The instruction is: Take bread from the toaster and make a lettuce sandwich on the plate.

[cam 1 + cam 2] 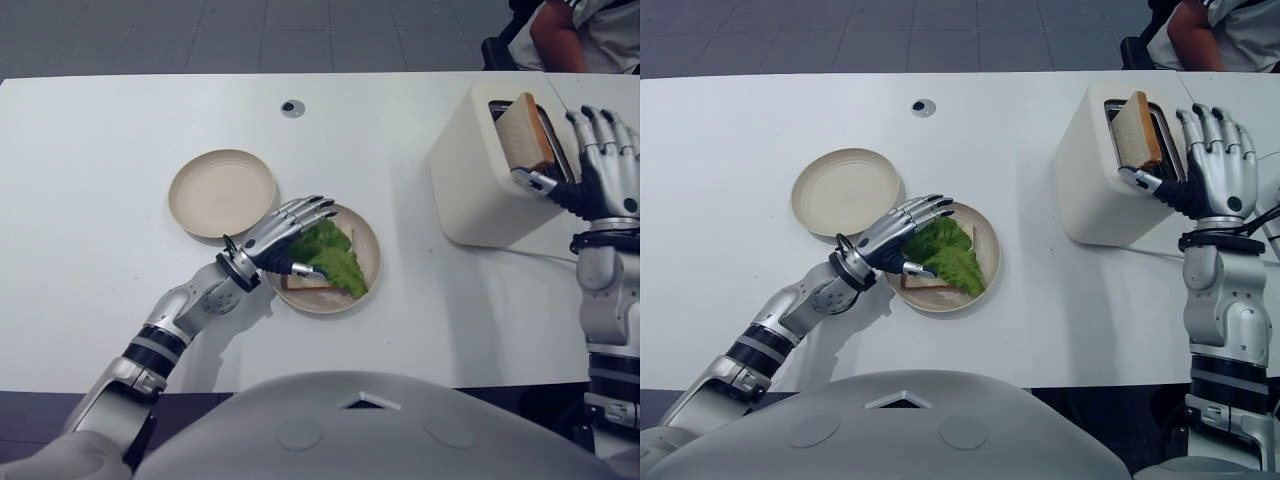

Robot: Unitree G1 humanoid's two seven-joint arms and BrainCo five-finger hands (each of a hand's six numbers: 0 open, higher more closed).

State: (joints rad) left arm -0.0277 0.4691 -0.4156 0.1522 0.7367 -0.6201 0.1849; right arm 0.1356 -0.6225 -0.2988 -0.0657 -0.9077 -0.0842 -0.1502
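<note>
The left hand (268, 240) lay nearly flat and open, holding nothing, on the left edge of the lettuce (336, 260). The lettuce covered a bread slice (299, 281) on the plate (371, 243). Well right of the plate, the right hand (610, 168) stood spread wide, its thumb beside the bread (522, 130) upright in the toaster (468, 175).

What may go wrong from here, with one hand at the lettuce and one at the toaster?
1. The left hand is at the green lettuce leaf lying on the bread slice on the round beige plate; withdrawing may drag the leaf off.
2. The open right hand is beside the toast slice standing in the cream toaster, not around it; a poor grip may drop it.
</note>
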